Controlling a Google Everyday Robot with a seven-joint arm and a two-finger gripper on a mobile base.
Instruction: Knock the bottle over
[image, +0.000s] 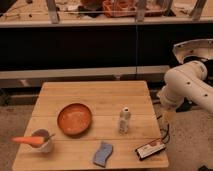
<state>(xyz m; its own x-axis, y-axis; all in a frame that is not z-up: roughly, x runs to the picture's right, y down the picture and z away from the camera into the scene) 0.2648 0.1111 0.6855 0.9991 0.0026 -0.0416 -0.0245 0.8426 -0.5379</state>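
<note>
The small clear bottle (125, 120) with a white cap stands upright on the wooden table (95, 95), right of the orange bowl (74, 119). My gripper (168, 117) hangs from the white arm (187, 87) just past the table's right edge, about level with the bottle and a short way to its right, not touching it.
A grey cup (42, 141) with a carrot in it stands at the front left. A blue sponge (103, 154) lies at the front middle. A dark flat device (150, 149) with a red stripe lies at the front right corner. Shelving runs behind the table.
</note>
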